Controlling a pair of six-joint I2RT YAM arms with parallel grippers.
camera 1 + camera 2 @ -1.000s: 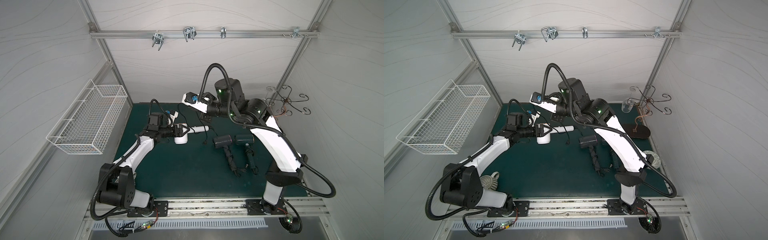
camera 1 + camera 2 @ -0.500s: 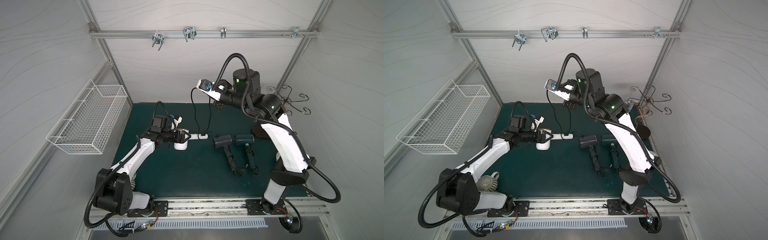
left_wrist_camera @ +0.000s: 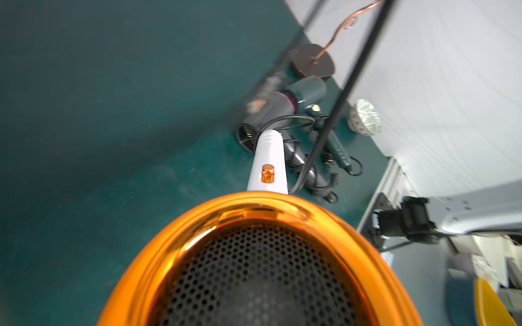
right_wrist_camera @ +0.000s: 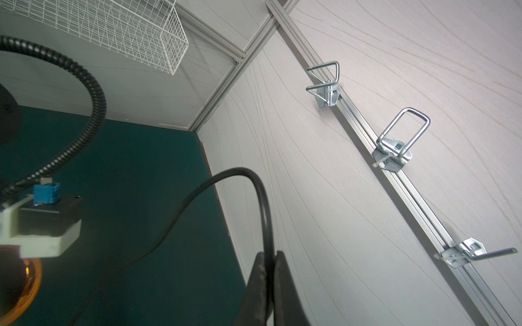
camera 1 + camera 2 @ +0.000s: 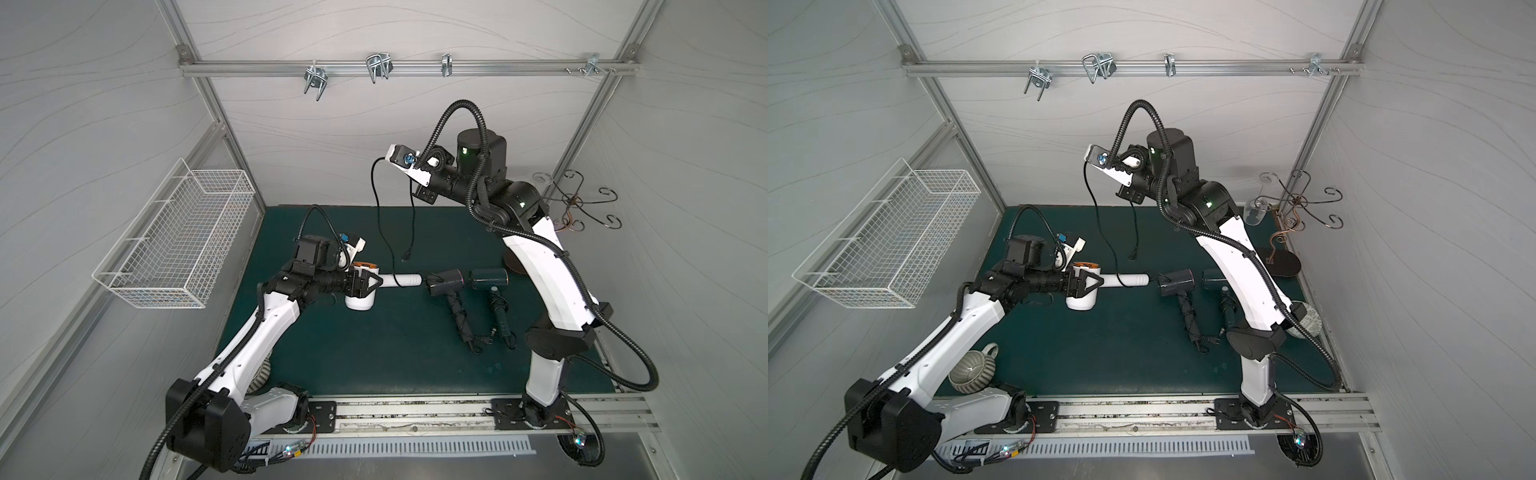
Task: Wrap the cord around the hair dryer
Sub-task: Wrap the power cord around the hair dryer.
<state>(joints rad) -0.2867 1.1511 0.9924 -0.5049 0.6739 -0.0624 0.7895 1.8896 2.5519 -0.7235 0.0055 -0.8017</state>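
White wire basket (image 5: pixel 178 237) hangs on the left wall, off the table (image 5: pixel 374 353), which has a dark green top. Grey ribbed mug (image 5: pixel 971 368) sits at the near left corner, partly hidden by the left arm's base.

Left end effector (image 5: pixel 368 283) is left of table centre. Its jaws are partly spread and clamped round the barrel of the white hair dryer (image 5: pixel 401 280). The dryer's handle points toward the right edge. Its orange-ringed mesh grille (image 3: pixel 260 271) fills the left wrist view. Can't tell if the dryer touches the table.

Black cord (image 5: pixel 377 208) leaves the handle tip and climbs to the right end effector (image 4: pixel 272 255). That end effector is raised high near the back edge, and its fingers are pinched tight on the cord with no gap between them. The cord loops over there, and the plug (image 5: pixel 405 257) dangles free above the table, behind the handle.

In both top views the handle tip looks just beside the first of two dark hair dryers (image 5: pixel 442 282), which lie side by side right of centre. Each has its cord wound round its handle.

Patterned round object (image 5: pixel 1308 322) sits at the right edge, partly behind the right arm. Metal hook stand (image 5: pixel 577 203) is at the far right corner, on a dark round base.
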